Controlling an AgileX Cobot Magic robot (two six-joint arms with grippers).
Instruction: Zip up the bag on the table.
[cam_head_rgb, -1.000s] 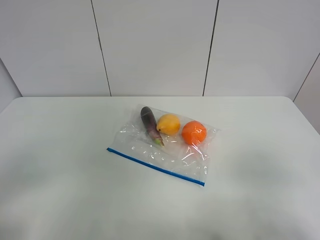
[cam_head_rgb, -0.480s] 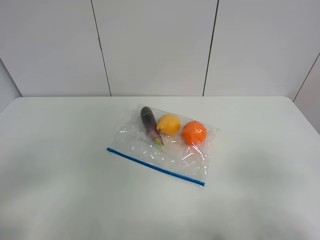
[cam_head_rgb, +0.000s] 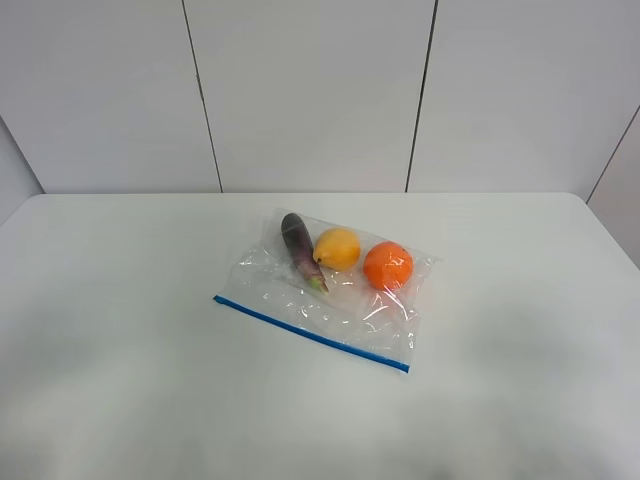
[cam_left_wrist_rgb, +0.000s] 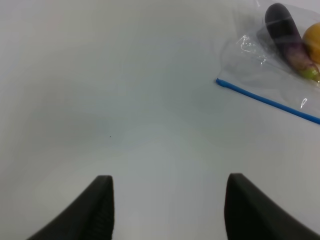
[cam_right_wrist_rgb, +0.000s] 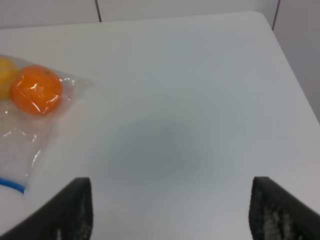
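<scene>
A clear plastic bag (cam_head_rgb: 325, 290) lies flat near the middle of the white counter (cam_head_rgb: 120, 330) in the high view, its blue zipper strip (cam_head_rgb: 310, 333) running along the edge nearest the camera, slanting down toward the right. Inside, along the far edge — an eggplant (cam_head_rgb: 299, 247), a yellow fruit (cam_head_rgb: 337, 248) and an orange (cam_head_rgb: 388, 265), side by side. Neither arm shows in the high view. In the left wrist view the left gripper (cam_left_wrist_rgb: 167, 207) hangs over bare counter with its jaws apart and empty, the bag in the upper right of that frame. The right gripper (cam_right_wrist_rgb: 170, 210) is spread wide — released, nothing between its jaws — with the orange at the left of its frame.
</scene>
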